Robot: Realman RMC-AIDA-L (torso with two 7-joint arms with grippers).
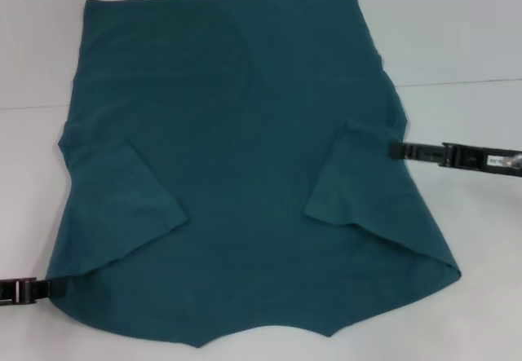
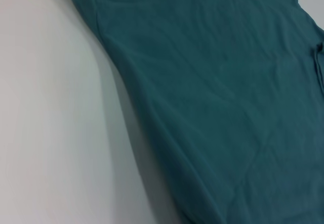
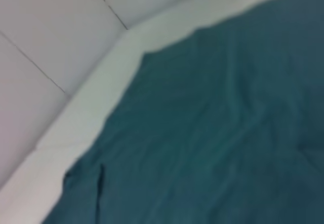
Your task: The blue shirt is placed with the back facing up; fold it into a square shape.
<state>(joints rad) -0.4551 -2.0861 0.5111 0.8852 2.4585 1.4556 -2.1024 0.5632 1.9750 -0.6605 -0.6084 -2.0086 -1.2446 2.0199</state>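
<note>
- The left gripper (image 1: 50, 288) sits low at the shirt's near left corner, its dark tip right at the cloth's edge; I cannot tell whether it is clenched on the fabric or merely touching it.
- The counter (image 1: 33, 182) is plain white and carries the whole garment, with bare surface showing on the shirt's left and right.
- The blue shirt (image 1: 245, 157) lies spread flat over the middle of the counter, plain side up, no lettering showing.
- The shirt's left sleeve (image 1: 122, 194) is folded inward onto the body, forming a flap with a slanted edge.
- The shirt's near edge curves in a shallow arc, with pointed corners at either side of it.
- The shirt's right sleeve (image 1: 342, 178) is likewise turned in over the body, its tip pointing toward the shirt's middle.
- The right gripper (image 1: 395, 149) reaches in from the shirt's right side, its tip above the cloth where the right sleeve's fold begins; whether it is pinching the cloth I cannot tell.
- From the left wrist view, the shirt (image 2: 217, 97) shows soft wrinkles and its edge against the white counter (image 2: 45, 123).
- From the right wrist view, the shirt (image 3: 212, 133) reaches close to the counter's edge (image 3: 86, 107).
</note>
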